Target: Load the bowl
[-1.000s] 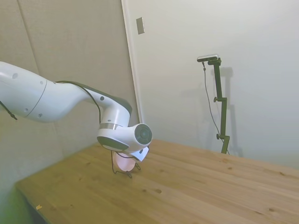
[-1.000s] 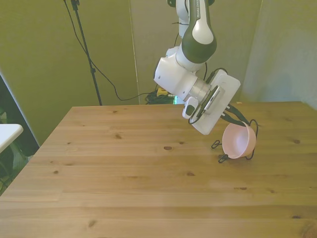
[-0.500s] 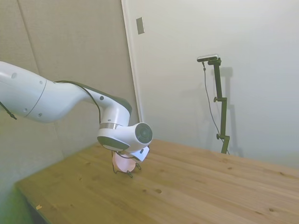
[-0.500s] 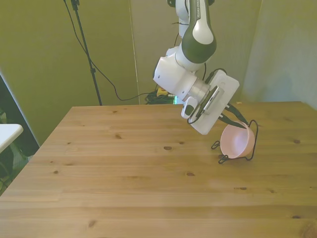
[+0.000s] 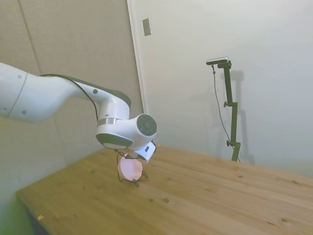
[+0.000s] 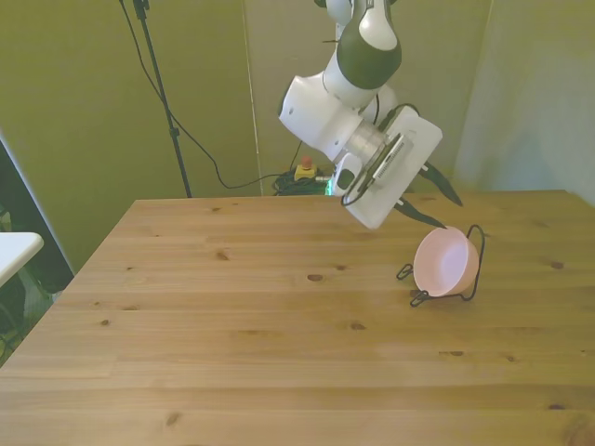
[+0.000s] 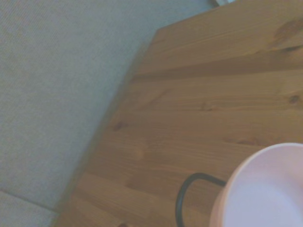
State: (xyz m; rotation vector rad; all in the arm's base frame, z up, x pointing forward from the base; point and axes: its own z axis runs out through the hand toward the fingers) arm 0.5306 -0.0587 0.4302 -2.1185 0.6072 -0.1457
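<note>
The gripper [image 6: 435, 208] hangs in the air above the table [image 6: 232, 344], its two dark fingers [image 6: 444, 189] spread apart with nothing between them. The lower fingertip sits just above the rim of the bowl [image 6: 443, 263], at about its eleven o'clock; whether it touches, I cannot tell. The pink bowl stands tilted on edge in a thin wire rack [image 6: 470, 269] near the front view's right side of the table, its hollow facing the camera there. In the wrist view the bowl [image 7: 265, 189] and a loop of the rack [image 7: 182, 201] show against the wood.
</note>
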